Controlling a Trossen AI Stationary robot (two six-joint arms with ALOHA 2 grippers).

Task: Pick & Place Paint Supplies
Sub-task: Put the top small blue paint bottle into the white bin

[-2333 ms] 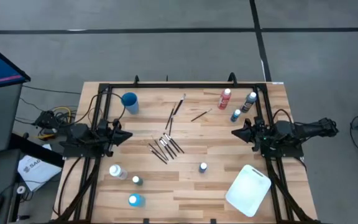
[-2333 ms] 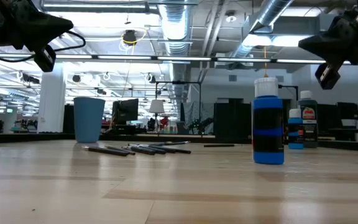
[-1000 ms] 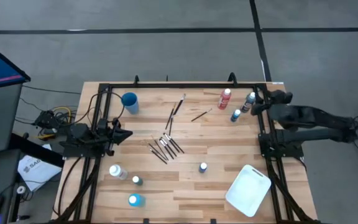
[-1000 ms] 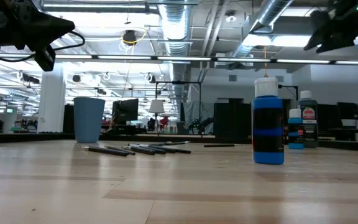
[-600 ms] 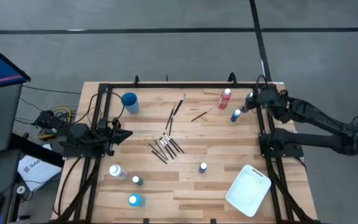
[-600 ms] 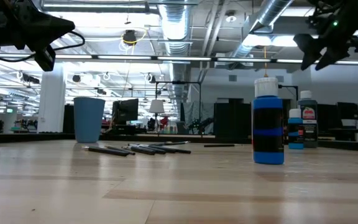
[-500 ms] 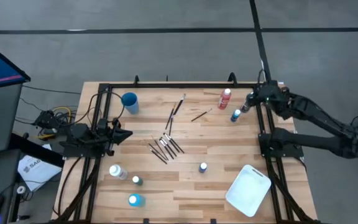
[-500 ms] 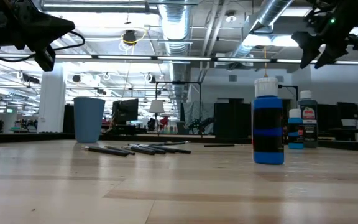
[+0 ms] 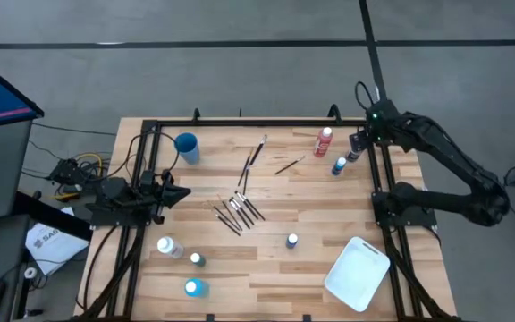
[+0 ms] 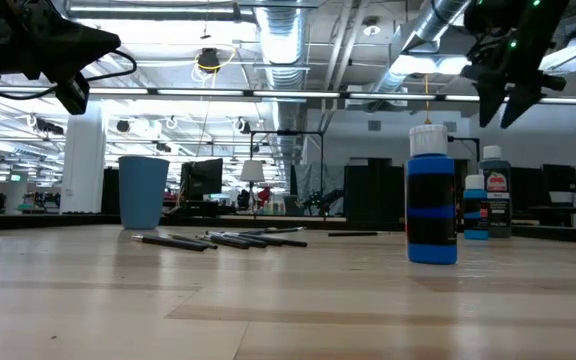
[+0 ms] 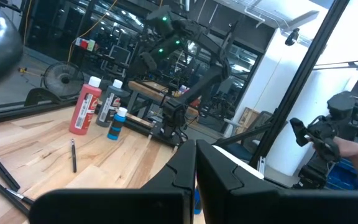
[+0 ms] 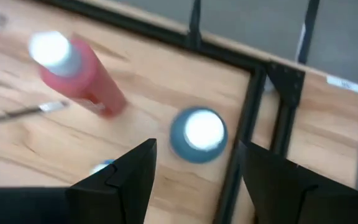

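The dark paint bottle (image 9: pixel 359 146) stands at the counter's (image 9: pixel 266 268) far right, beside the red bottle (image 9: pixel 324 141). The right hand (image 9: pixel 362 143) has swung over it, fingers spread, likely about to descend. The left hand (image 9: pixel 175 193) waits, closed.

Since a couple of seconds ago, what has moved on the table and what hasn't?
Only the right arm moved: it swung from its rest at the table's right edge to the far right corner, and its right gripper now hangs open above the dark bottle beside the red bottle, holding nothing. The left gripper, brushes and other bottles stayed put.
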